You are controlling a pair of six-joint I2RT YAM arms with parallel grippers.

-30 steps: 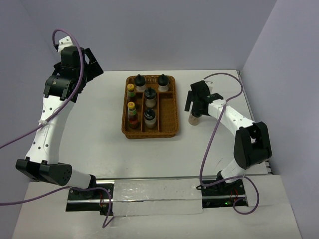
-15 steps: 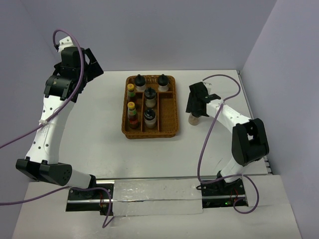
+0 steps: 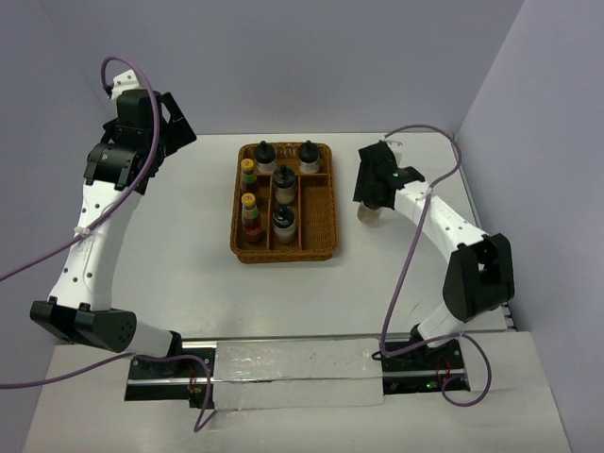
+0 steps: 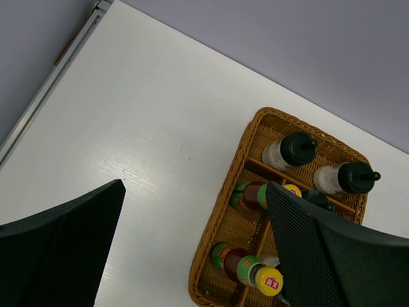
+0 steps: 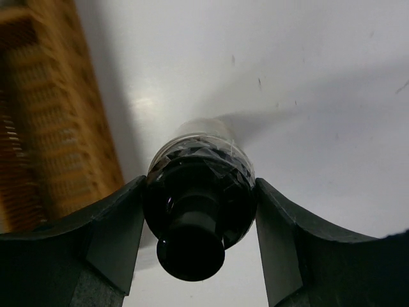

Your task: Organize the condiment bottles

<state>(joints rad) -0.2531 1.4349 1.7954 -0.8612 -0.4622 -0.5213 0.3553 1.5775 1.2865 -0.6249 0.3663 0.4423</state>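
right jaws: clamped on the squat whitish plastic bottle with a black ribbed cap (image 5: 198,208), pads (image 5: 112,233) pressed to both sides of the cap, nozzle pointing toward the lens. held by the cap, then, not by the body. found at centre right of the overhead view (image 3: 367,215), on or just above the white tabletop (image 3: 189,274), cannot tell which. just right of the brown wicker divided tray (image 3: 283,255) and apart from it.

left jaws: spread wide, holding nothing, hung high in the upper left of the overhead view, well apart from the tray. dark mesh-faced fingers (image 4: 57,249) at either side of the wrist view, with tabletop and tray between.

standing in the tray: other black-capped whitish bottles (image 3: 266,154) along the top row and down the middle column; two slim reddish-brown bottles with yellow caps and red-green labels (image 3: 250,209) in the left column.

handling, as a judgement: small and probably light. cap hard and grooved, so a sound place to hold, with little slip. body apparently soft squeeze plastic, likely to give or leak if pinched there. hanging from the cap, likely to swing, so best kept upright and carried slowly. wicker walls and narrow cells likely to catch the base, so best lowered straight down and let go only once seated. probable destination: the long compartment on the tray's right side, nearest the bottle.
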